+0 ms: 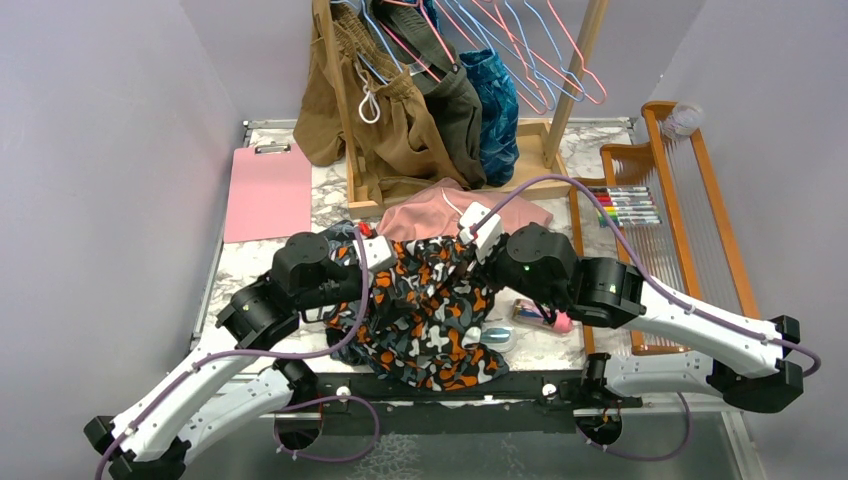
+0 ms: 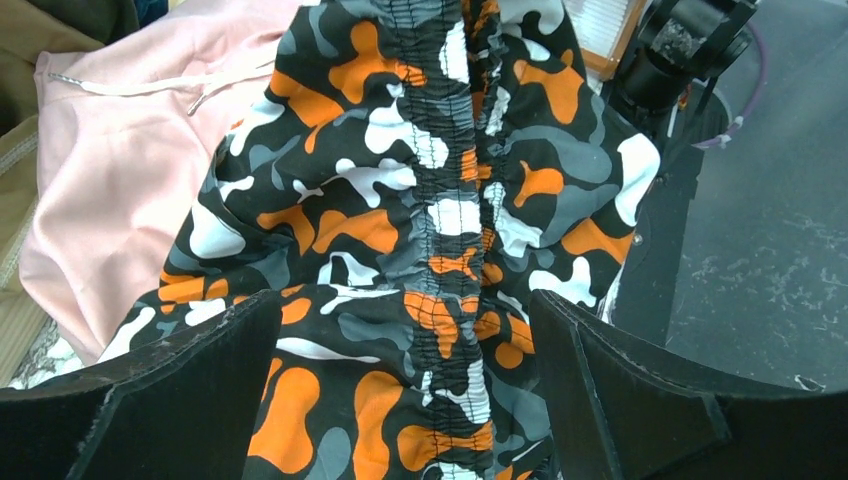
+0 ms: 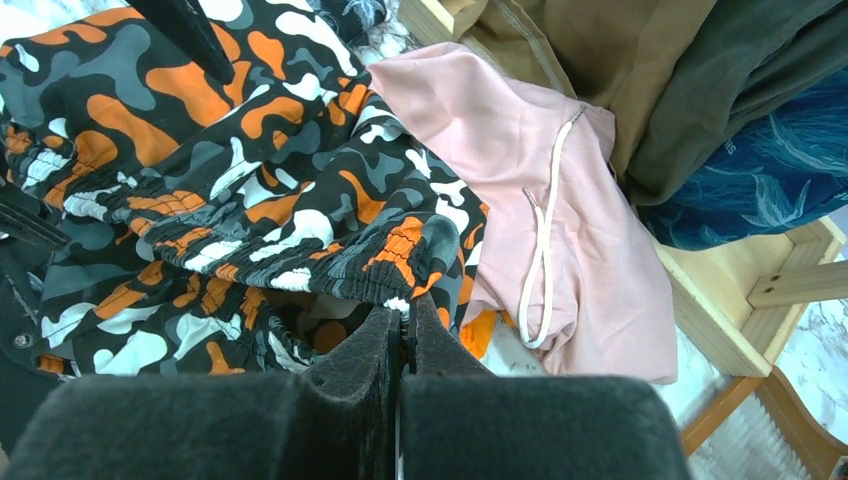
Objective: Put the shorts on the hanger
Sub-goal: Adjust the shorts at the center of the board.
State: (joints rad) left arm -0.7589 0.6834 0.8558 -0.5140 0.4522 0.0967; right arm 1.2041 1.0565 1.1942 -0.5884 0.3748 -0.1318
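The shorts (image 1: 430,310), dark with orange, white and grey blobs, lie crumpled mid-table between both arms. My right gripper (image 3: 408,315) is shut, its tips pinching the elastic waistband edge of the shorts (image 3: 250,200); in the top view it (image 1: 468,262) sits at their far right corner. My left gripper (image 2: 405,310) hovers open just over the gathered waistband (image 2: 440,220), one finger (image 2: 200,370) on each side of it, with nothing held; the top view shows it (image 1: 385,272) at the shorts' far left. Thin pink wire hangers (image 1: 585,75) hang from the rack at the back, apart from both grippers.
Dusty-pink shorts (image 1: 440,212) lie just behind the camouflage pair. The wooden rack (image 1: 350,120) carries brown (image 1: 400,140) and navy (image 1: 495,110) garments and light-blue hangers (image 1: 535,50). A pink clipboard (image 1: 268,190) lies back left. Markers (image 1: 630,205) and a wooden frame (image 1: 690,190) stand at right.
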